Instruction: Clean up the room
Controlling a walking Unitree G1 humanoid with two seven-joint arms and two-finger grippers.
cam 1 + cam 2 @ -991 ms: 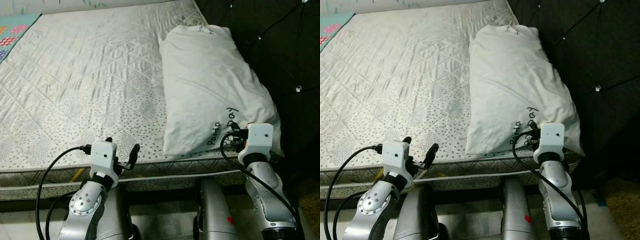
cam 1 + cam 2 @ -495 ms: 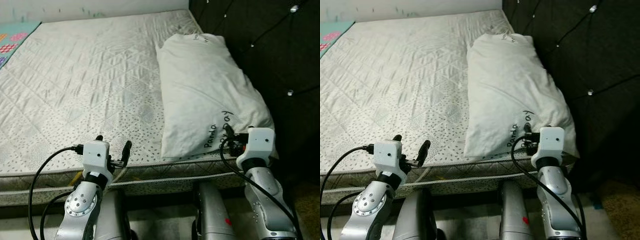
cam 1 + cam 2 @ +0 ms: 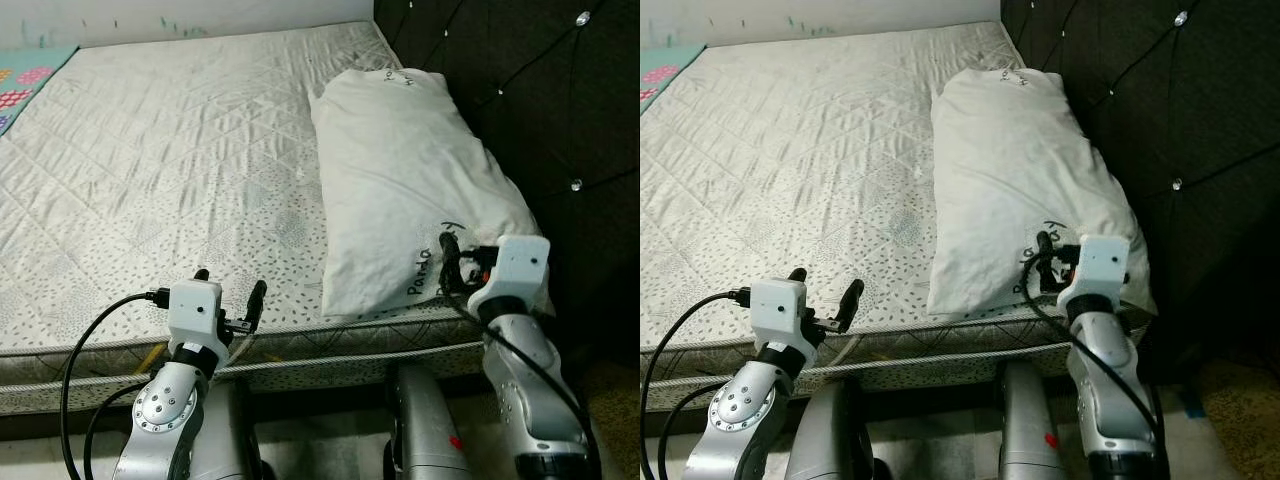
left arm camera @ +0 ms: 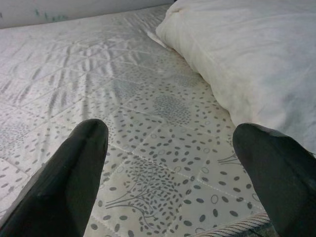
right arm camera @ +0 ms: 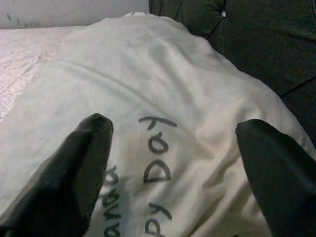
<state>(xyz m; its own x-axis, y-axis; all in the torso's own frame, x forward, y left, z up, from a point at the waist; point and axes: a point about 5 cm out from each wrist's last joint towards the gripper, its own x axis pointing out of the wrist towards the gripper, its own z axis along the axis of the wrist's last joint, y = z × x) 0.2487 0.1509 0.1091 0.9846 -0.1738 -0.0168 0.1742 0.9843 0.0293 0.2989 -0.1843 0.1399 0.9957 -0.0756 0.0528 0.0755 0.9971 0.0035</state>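
Right wrist view: black handwriting on one white fabric pillow [image 5: 163, 98], lying between spread fingertips of right gripper [image 5: 173, 163]; nothing grasped. Left wrist view: left gripper [image 4: 173, 168] released, fingers apart over grey-patterned quilted mattress [image 4: 98, 74], pillow beyond one finger.

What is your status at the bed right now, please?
Both grippers open: right gripper over the pillow, left gripper over the mattress. Nothing held.
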